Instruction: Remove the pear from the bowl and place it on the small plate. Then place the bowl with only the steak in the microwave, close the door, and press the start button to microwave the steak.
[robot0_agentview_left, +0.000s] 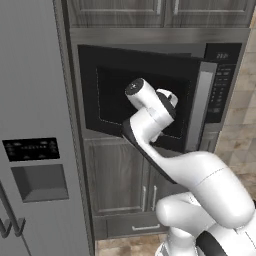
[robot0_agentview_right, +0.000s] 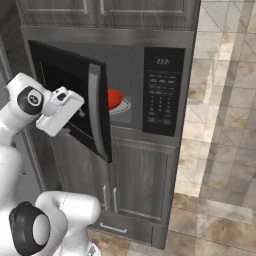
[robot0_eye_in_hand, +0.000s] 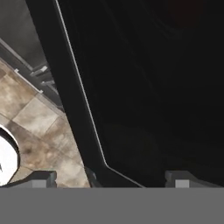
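door (robot0_agentview_right: 75, 95) part-open, swung about halfway toward shut; gripper (robot0_eye_in_hand: 111, 177) pressed close against its outer dark glass, judged a push to close | fingers (robot0_eye_in_hand: 41, 179) spread apart, holding nothing | bowl (robot0_agentview_right: 114, 98) sits on turntable inside microwave (robot0_agentview_right: 150, 90); contents hidden by door edge; pear, plate unseen | start button not yet pressed

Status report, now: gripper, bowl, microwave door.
Gripper open, empty, fingers spread against the door glass. Door part open, not latched. Red bowl inside the microwave on the turntable. Nothing seen in the door's swing.
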